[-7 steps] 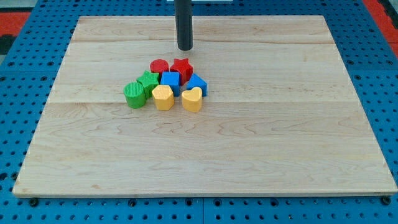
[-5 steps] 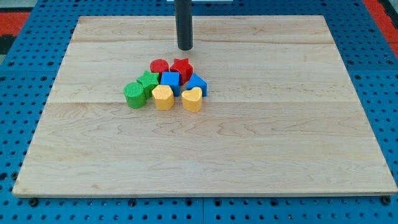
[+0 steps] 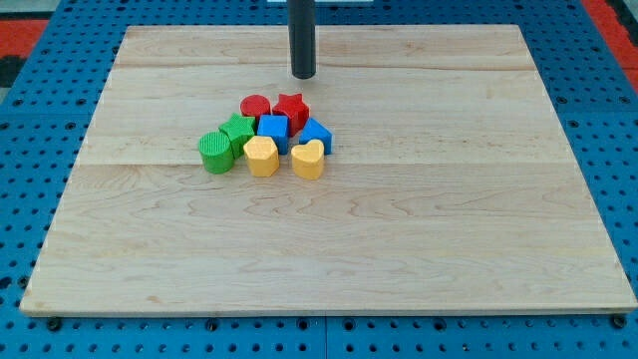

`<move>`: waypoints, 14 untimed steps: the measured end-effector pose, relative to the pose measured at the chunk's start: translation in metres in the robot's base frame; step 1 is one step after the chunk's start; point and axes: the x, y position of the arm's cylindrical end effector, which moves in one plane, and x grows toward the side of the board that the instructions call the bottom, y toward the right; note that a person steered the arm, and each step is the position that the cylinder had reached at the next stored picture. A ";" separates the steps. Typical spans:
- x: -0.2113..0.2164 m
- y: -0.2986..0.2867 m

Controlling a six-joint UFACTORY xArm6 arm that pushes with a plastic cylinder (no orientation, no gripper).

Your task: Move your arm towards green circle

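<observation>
The green circle (image 3: 214, 153) sits at the left end of a tight cluster of blocks on the wooden board (image 3: 329, 249). A green star (image 3: 238, 131) touches it on its upper right. My tip (image 3: 303, 75) stands above the cluster toward the view's top, well up and to the right of the green circle, apart from every block. The closest blocks to the tip are the red circle (image 3: 255, 106) and the red star (image 3: 291, 108).
The cluster also holds a blue cube (image 3: 273, 128), a blue triangle-like block (image 3: 316, 133), a yellow hexagon (image 3: 261, 156) and a yellow heart (image 3: 308, 160). A blue pegboard (image 3: 618, 150) surrounds the board.
My tip has shifted slightly to the view's right and a touch upward. No block has moved.
</observation>
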 end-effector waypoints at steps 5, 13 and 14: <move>0.005 -0.238; 0.236 -0.166; 0.255 -0.157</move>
